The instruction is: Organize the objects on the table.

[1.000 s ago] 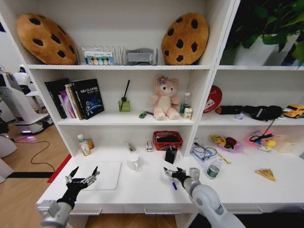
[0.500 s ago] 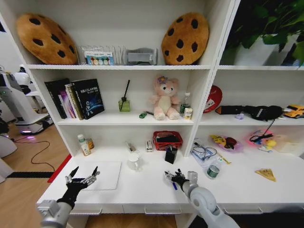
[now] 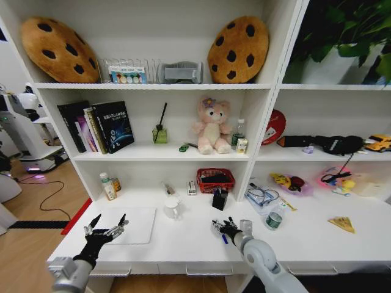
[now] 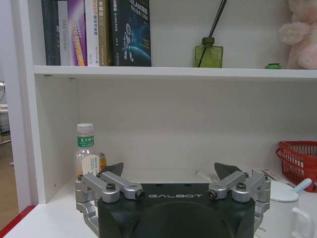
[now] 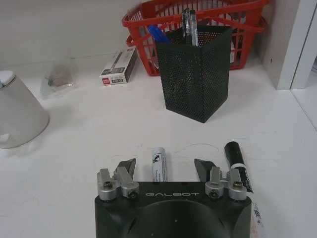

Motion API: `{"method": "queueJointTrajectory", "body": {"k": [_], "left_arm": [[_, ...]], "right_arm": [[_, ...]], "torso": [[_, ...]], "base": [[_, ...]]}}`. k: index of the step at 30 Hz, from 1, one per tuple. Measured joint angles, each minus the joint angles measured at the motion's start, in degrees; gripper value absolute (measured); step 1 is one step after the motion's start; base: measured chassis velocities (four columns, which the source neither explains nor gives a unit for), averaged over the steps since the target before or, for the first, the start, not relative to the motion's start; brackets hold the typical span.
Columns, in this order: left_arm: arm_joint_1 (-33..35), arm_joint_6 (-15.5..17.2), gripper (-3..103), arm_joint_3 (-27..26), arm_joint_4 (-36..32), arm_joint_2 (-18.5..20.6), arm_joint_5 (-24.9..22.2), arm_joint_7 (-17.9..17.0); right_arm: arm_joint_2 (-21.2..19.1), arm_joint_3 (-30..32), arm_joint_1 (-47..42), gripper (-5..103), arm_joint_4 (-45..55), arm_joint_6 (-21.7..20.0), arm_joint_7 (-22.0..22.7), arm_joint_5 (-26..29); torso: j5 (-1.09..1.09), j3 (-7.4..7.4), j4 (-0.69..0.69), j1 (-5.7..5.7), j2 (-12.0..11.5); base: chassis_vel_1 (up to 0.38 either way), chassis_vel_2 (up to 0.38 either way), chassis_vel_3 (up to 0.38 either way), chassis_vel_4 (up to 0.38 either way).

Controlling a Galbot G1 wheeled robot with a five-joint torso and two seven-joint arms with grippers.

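My right gripper hangs open just above the white table, its fingers either side of a white marker pen. A black marker lies just outside one finger. A blue pen shows by that gripper in the head view. Beyond stands a black mesh pen holder with several pens in it. My left gripper is open and empty over a flat white board. A clear bottle with a green label stands to the right.
A white mug stands mid-table, and a red mesh basket sits behind the holder. A small box lies beside the basket. A drink bottle stands by the left shelf wall. A shelf upright rises behind the right gripper.
My right gripper has sunk slightly and come a little nearer the table's front edge, over the pens. The left arm has not moved.
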Motion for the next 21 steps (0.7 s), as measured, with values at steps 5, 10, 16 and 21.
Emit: {"method": "queueJointTrajectory", "body": {"k": [5, 10, 16, 21], "left_arm": [[0.0, 0.0, 100, 0.0, 0.0, 0.0, 0.0, 0.0], [0.0, 0.0, 100, 0.0, 0.0, 0.0, 0.0, 0.0], [0.0, 0.0, 100, 0.0, 0.0, 0.0, 0.0, 0.0], [0.0, 0.0, 100, 0.0, 0.0, 0.0, 0.0, 0.0]], "right_arm": [[-0.4, -0.5, 0.2, 66, -0.2, -0.2, 0.0, -0.5], [-0.4, -0.8, 0.2, 49, -0.6, -0.2, 0.0, -0.8], [-0.1, -1.1, 0.2, 22, -0.9, -0.2, 0.3, -1.2], [0.0, -0.9, 0.0, 13, -0.9, -0.2, 0.3, -1.5]], "torso": [[0.00, 0.00, 0.00, 0.00, 0.0], [-0.01, -0.01, -0.01, 0.00, 0.0], [0.00, -0.01, 0.00, 0.00, 0.0], [0.01, -0.01, 0.01, 0.00, 0.0]], "base": [[0.000, 0.000, 0.000, 0.000], [0.000, 0.000, 0.000, 0.000], [0.000, 0.000, 0.000, 0.000], [0.000, 0.000, 0.000, 0.000]]}}
